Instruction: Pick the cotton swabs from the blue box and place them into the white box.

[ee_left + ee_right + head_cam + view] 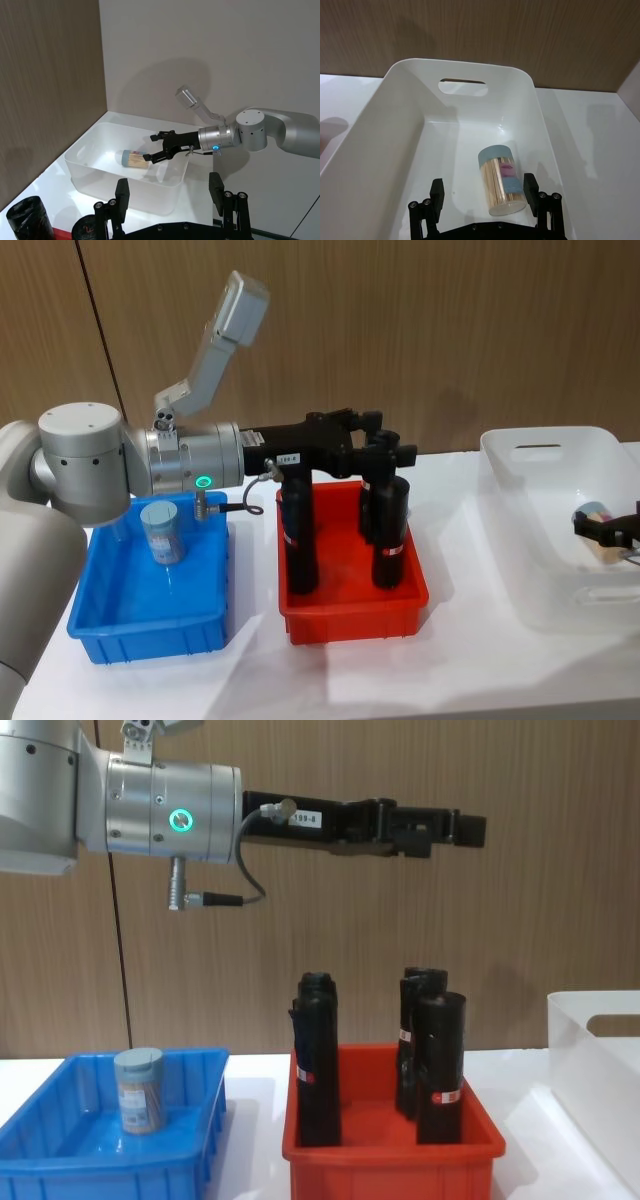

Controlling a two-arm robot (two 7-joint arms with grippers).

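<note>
One cotton swabs jar (161, 532) stands upright in the blue box (100, 618) at the left, also seen in the chest view (139, 1090). A second cotton swabs jar (502, 180) lies on its side on the floor of the white box (410, 125). My right gripper (483, 192) hangs open just above it, the jar lying loose near one finger. From the left wrist view the right gripper (150, 147) reaches into the white box (100, 165) over the lying jar (131, 158). My left gripper (395, 440) is held open and empty high over the red bin.
A red bin (350, 610) with three tall black rolls (299, 535) stands between the blue box and the white box (545, 540). A wooden wall runs behind the table. Bare white tabletop lies in front of the bins.
</note>
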